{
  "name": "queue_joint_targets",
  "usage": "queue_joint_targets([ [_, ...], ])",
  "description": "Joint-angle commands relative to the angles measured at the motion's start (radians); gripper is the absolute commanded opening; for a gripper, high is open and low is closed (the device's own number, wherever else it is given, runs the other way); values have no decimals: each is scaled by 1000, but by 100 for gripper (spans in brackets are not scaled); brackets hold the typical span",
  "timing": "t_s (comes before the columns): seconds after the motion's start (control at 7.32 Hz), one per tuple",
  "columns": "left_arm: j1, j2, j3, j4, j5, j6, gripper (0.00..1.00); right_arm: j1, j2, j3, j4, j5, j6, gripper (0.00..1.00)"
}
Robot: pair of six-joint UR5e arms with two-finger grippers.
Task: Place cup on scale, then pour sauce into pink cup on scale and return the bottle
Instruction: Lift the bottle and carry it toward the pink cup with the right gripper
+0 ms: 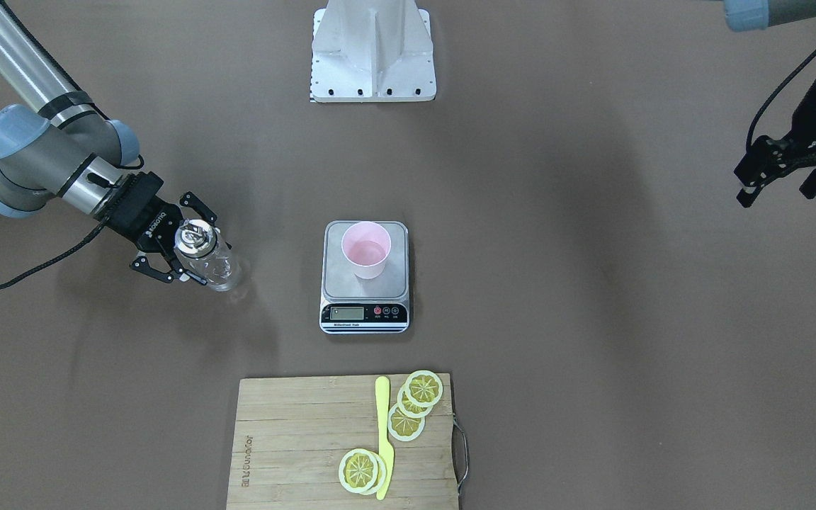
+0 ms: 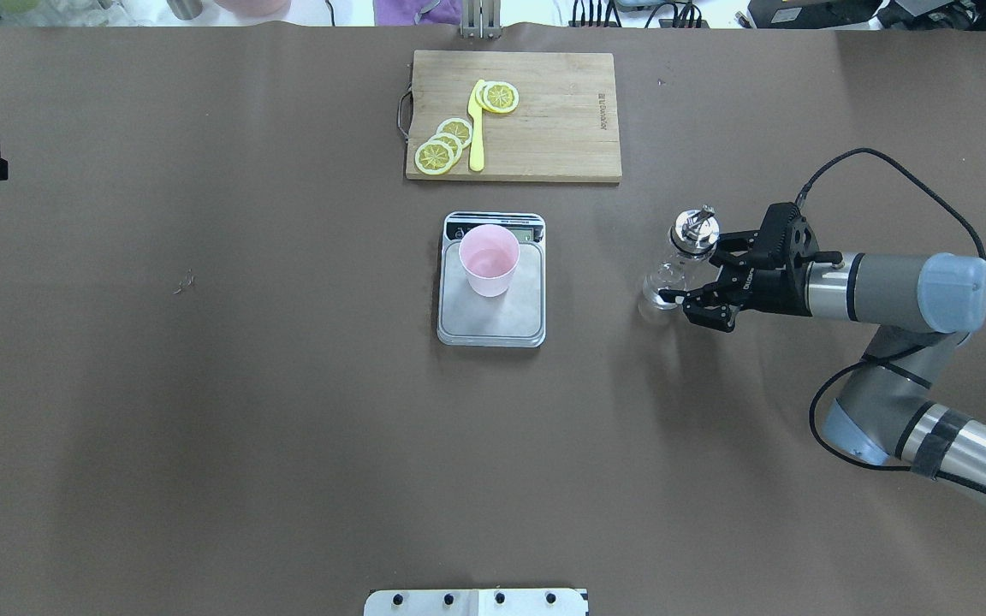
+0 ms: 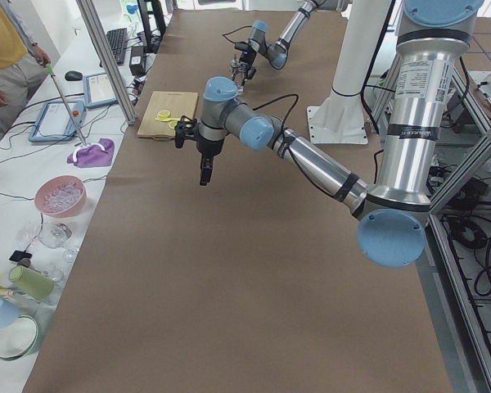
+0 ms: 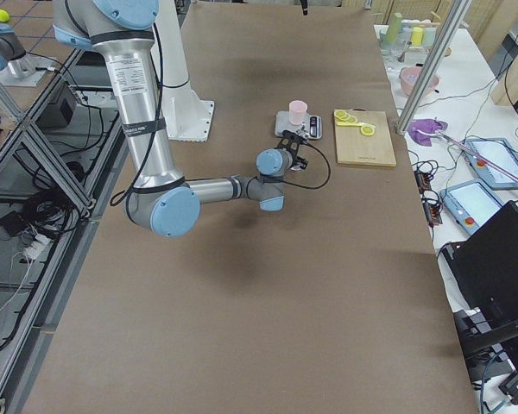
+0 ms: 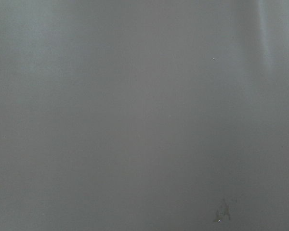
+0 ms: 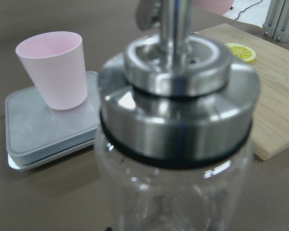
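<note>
The pink cup [image 1: 365,249] [image 2: 489,259] stands upright on the silver scale [image 1: 365,287] [image 2: 493,321] at the table's middle, with a little liquid showing inside it. The clear glass bottle [image 1: 213,265] [image 2: 673,274] with its metal cap is held on the robot's right. My right gripper [image 1: 202,248] [image 2: 691,278] is closed on the bottle. The right wrist view is filled by the bottle [image 6: 176,144], with the cup [image 6: 55,70] behind it. My left gripper [image 1: 780,180] hangs open and empty far off to the side.
A wooden cutting board [image 1: 295,439] [image 2: 561,120] with lemon slices [image 1: 422,388] and a yellow knife [image 1: 383,432] lies beyond the scale. The robot's white base [image 1: 372,49] stands on the near side. A person stands by the side bench [image 3: 8,49].
</note>
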Motion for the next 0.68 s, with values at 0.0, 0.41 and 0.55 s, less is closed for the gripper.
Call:
queue_joint_targets([
  [0.0, 1, 0, 5, 0, 0, 1, 98, 15, 50, 71, -218, 17, -102, 0],
  [0.41, -2, 2, 2, 0, 6, 1, 98, 32, 58, 151, -405, 18, -207, 0],
  [0.55, -17, 5, 1, 0, 7, 1, 98, 26, 56, 206, -512, 12, -251, 0],
])
